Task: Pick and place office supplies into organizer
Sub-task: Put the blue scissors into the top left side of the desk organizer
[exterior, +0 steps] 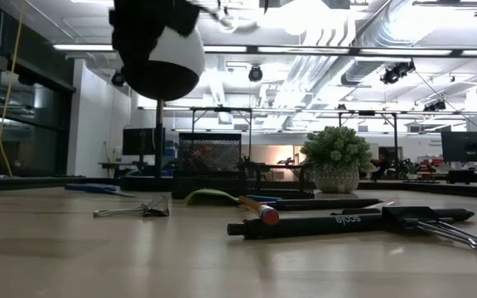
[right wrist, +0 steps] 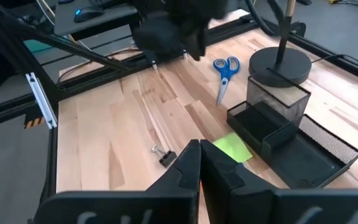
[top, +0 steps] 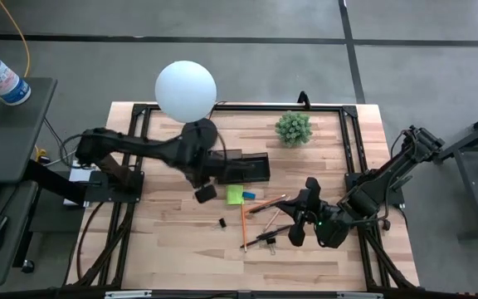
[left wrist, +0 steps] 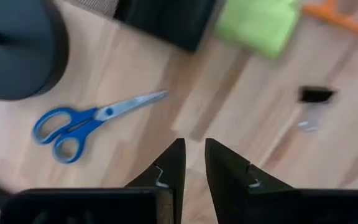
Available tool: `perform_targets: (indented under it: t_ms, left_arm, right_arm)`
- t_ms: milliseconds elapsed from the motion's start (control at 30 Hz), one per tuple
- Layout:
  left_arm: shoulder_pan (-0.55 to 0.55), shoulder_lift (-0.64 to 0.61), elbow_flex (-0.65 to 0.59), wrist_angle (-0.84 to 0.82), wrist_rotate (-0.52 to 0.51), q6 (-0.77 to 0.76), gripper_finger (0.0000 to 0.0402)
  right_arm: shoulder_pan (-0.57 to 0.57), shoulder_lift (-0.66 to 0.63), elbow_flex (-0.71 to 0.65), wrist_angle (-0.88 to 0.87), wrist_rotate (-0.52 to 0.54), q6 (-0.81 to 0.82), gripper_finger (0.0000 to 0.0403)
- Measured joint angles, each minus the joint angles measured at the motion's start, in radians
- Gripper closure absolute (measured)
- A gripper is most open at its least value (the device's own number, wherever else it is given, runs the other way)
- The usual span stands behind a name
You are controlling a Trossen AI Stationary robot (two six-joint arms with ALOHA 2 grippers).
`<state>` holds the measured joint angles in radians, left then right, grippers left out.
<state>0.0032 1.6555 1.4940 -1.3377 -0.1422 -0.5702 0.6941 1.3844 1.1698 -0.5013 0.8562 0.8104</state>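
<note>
Scissors (left wrist: 91,119) with blue handles lie flat on the table (top: 181,249), blades closed, just beside the round black lamp base (left wrist: 14,46) and behind the organizer (top: 241,168); in the high view they are hidden under the left arm. The left tool (left wrist: 191,163) hangs over bare wood near them, its fingers drawn close with only a slim gap and nothing pinched between them. I judge this to be the reach-for-the-scissors step, with the task barely begun, since every supply I can see lies loose on the wood. The next move seems to call for spreading the fingers wider, shifting across to the scissors and coming down square over the handles or the pivot; they lie so flat that a shallow pinch could slide off, and the lamp base sits close enough to crowd the approach. The organizer is a dark mesh box with a low tray part, standing just in front of the lamp base. Beside it is the lime-green sticky-note pad (top: 235,194) with a small blue block (top: 248,195) touching its edge. An orange pencil (top: 245,223), dark pens (top: 270,204) and black binder clips (top: 221,223) are scattered nearer the front edge. The right tool (right wrist: 199,163) waits over that scatter, fingers pressed together and empty.
</note>
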Motion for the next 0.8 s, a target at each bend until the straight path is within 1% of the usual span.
perform_targets:
  t_ms: [167,367,600,800]
  left_arm:
    - [-0.108,-0.029,0.0,0.009,-0.069,-0.094,0.0353]
    - [-0.204,-0.045,0.0,-0.006,-0.118,-0.198,0.0353]
    - [-0.26,-0.044,0.0,-0.021,-0.132,-0.271,0.0353]
    - [-0.296,-0.044,0.0,-0.01,-0.14,-0.336,0.0353]
  right_arm:
    - [-0.002,0.057,0.0,0.01,-0.017,0.0,0.0402]
    - [-0.025,0.124,0.0,0.056,-0.079,0.001,0.0402]
    - [-0.054,0.156,0.0,0.083,-0.13,0.0,0.0402]
    - [-0.056,0.156,0.0,0.084,-0.131,-0.002,0.0402]
